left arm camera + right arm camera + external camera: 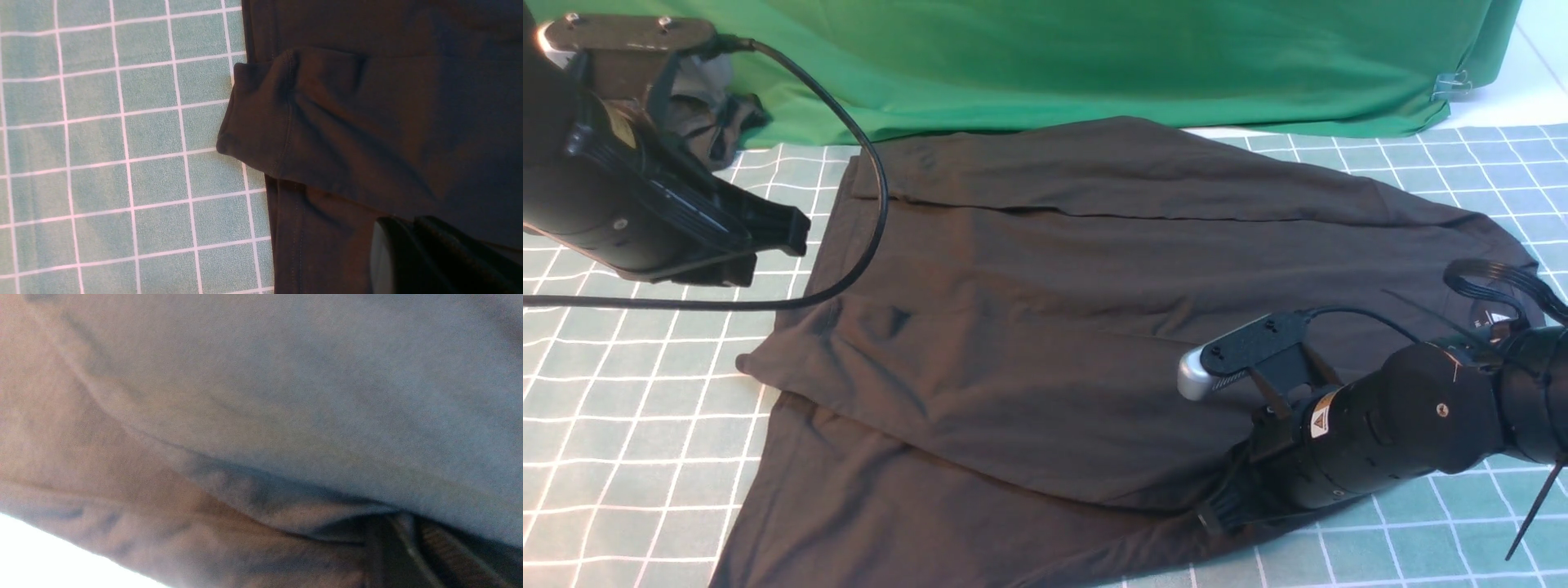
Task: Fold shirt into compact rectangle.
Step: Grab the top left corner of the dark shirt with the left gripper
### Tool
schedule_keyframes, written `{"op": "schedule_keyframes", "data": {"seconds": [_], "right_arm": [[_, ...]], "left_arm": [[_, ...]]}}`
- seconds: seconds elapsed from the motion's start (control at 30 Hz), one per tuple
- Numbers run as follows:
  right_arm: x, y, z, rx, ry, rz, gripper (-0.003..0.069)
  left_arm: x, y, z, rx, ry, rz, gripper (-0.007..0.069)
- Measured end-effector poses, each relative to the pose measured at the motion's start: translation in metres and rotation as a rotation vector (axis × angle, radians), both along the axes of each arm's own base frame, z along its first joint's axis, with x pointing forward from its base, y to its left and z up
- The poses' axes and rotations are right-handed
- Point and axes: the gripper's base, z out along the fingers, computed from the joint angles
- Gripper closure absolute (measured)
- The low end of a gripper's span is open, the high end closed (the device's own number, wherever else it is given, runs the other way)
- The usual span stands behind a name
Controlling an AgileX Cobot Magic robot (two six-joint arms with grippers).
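**Shirt** [1045, 327]: lies flat on the checked surface [629, 408], from centre to right. Its far edge meets the green cloth [1094, 57]. The far side is turned in over the body along a straight crease. A sleeve is laid across the body, and its cuff [253, 118] overhangs the shirt's left edge onto the surface. The near portion fans out unfolded toward the robot. Judgement: side folds are partly made and the outline is not a rectangle yet.

**Left end effector** [788, 233]: jaws closed, nothing seen between them. The arm is raised clear of the surface beside the shirt's left edge, wrist pitched down, with its camera looking onto the cuff. Judgement: it is held high so that the laid sleeve is not disturbed. Its cable [874, 188] crosses the shirt's far left corner in the front view. Contact cannot be determined.

**Right end effector** [1217, 510]: low at the shirt's near right edge, tips buried in cloth. The arm reaches in steeply downward from the right, close above the surface. Its camera is filled with cloth at close range, showing a layered edge. Whether the jaws have closed on that edge cannot be told. Judgement: the placement suits taking the near edge for a fold away from the robot.

**Other**: a grey garment [719, 114] lies behind the left arm, apart from the shirt.
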Motion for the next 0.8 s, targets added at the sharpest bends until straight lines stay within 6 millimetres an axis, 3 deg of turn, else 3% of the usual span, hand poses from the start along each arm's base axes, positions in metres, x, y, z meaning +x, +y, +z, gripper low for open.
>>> {"op": "schedule_keyframes", "data": {"seconds": [0.37,0.67,0.8], "right_arm": [[-0.035,-0.018,0.032,0.037,0.092,-0.046,0.0623],[-0.055,-0.032,0.028,0.04,0.137,-0.108,0.0622],[-0.062,-0.036,0.022,0.022,0.2,-0.139,0.0578]], "left_arm": [[-0.001,0.0,-0.001,0.003,0.018,0.001,0.0614],[-0.002,0.0,-0.001,-0.002,0.019,0.001,0.0614],[-0.002,-0.001,-0.001,-0.009,0.021,0.002,0.0614]]}}
